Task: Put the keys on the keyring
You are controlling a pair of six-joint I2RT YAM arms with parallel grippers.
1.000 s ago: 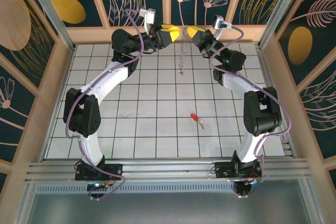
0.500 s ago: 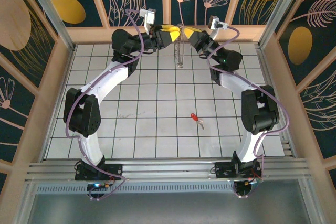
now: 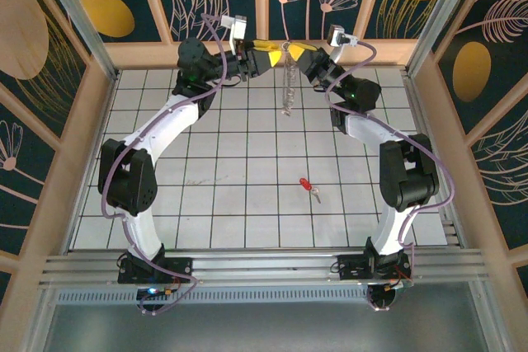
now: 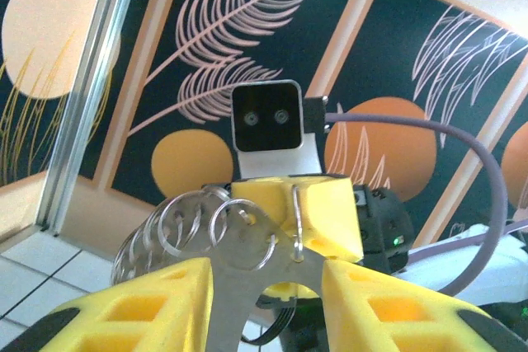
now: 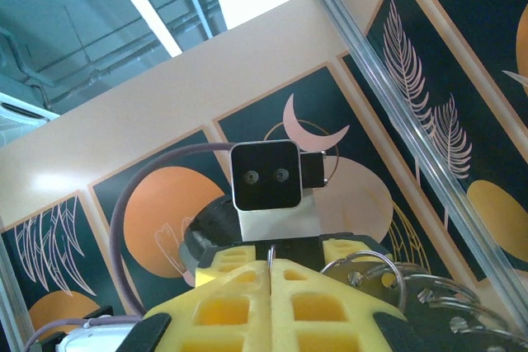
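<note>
The keyring [image 3: 286, 80] hangs in the air at the back of the table, its silvery rings dangling in a string. My left gripper [image 3: 275, 55] and right gripper [image 3: 296, 53] meet tip to tip above it. In the left wrist view the keyring's flat metal plate [image 4: 247, 261] shows between my open yellow left fingers [image 4: 140, 302], with several rings [image 4: 177, 224] threaded through its holes. My right gripper [image 5: 270, 274] is shut on one thin ring [image 5: 270, 260] of it. The red-headed key [image 3: 307, 185] lies alone on the table, right of centre.
The white gridded table [image 3: 231, 179] is ringed by a wooden rim and patterned panels. The back wall [image 3: 272, 6] stands right behind both grippers. Both arms arch up from their bases at the near edge.
The dangling string of rings has swung, drawing up half a second ago and hanging a little longer now. The right gripper closed in leftward toward the left one. The key has not moved.
</note>
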